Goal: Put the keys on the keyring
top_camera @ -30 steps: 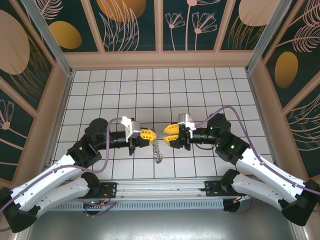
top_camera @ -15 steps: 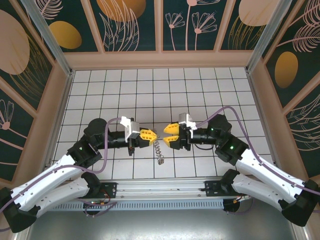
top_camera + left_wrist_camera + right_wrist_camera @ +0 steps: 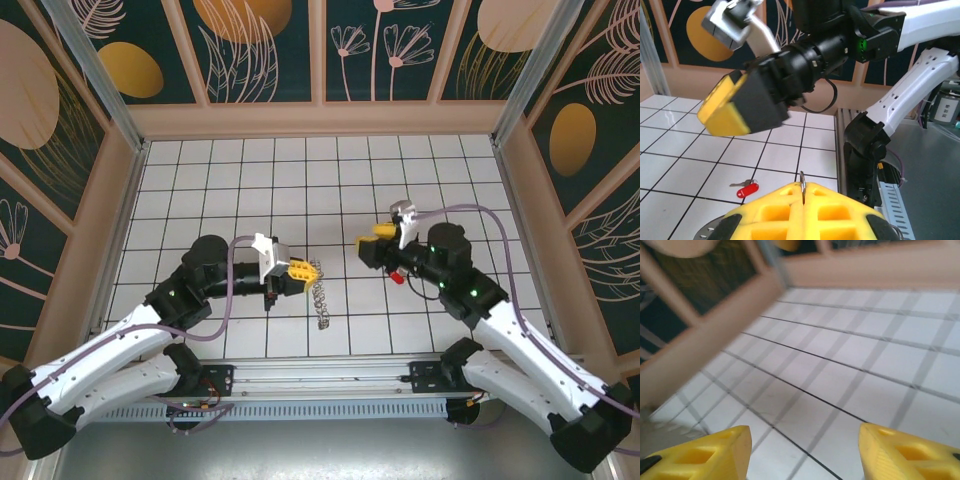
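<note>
My left gripper [image 3: 303, 270] is shut on the keyring, whose fine chain [image 3: 319, 300] dangles from the yellow tips down to the tiles. In the left wrist view a thin metal ring edge [image 3: 802, 181] sticks up from between the closed fingers [image 3: 775, 210]. The keys, a small red-headed piece [image 3: 399, 279], lie flat on a tile beneath the right arm, and in the left wrist view the keys [image 3: 746, 189] lie apart from both grippers. My right gripper [image 3: 370, 238] hangs raised above the floor, open, with nothing between its fingertips [image 3: 710, 452].
The white tiled floor is ringed by tan walls [image 3: 320, 118]. An aluminium rail [image 3: 320, 375] runs along the near edge by the arm bases. The right arm's forearm and base [image 3: 867, 145] stand close in front of the left gripper.
My right gripper has opened wider and pulled back to the right and downward, away from the left gripper. The red key now shows on the tile below it. The left gripper shifted slightly right, still shut.
</note>
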Tool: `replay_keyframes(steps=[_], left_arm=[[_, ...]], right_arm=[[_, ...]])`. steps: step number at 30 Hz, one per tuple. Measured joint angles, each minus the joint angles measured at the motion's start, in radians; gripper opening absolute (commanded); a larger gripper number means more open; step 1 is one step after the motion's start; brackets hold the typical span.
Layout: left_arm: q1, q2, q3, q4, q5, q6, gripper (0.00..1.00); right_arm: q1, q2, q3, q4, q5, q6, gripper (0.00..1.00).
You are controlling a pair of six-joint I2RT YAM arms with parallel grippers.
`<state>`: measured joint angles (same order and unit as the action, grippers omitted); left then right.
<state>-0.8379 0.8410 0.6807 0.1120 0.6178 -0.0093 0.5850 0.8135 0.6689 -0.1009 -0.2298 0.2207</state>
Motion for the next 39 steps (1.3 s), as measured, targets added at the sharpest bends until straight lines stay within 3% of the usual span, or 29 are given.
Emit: replay_keyframes(steps=[5, 17, 24, 39], left_arm=[[0.0, 0.025, 0.0, -0.008, -0.059, -0.009, 0.0], [0.0, 0.044, -0.026, -0.033, -0.158, -0.074, 0.0], [0.0, 0.074, -0.069, -0.01, -0.147, -0.115, 0.0], [0.0, 0.067, -0.103, 0.079, -0.102, -0.147, 0.0]], right_arm=[[-0.121, 0.152, 0.034, -0.143, 0.076, 0.065, 0.64], [-0.21, 0.454, 0.043, -0.288, 0.166, 0.082, 0.61], [-0.241, 0.438, 0.043, -0.364, 0.157, 0.135, 0.52], [-0.308, 0.322, -0.103, -0.315, 0.092, 0.378, 0.44]])
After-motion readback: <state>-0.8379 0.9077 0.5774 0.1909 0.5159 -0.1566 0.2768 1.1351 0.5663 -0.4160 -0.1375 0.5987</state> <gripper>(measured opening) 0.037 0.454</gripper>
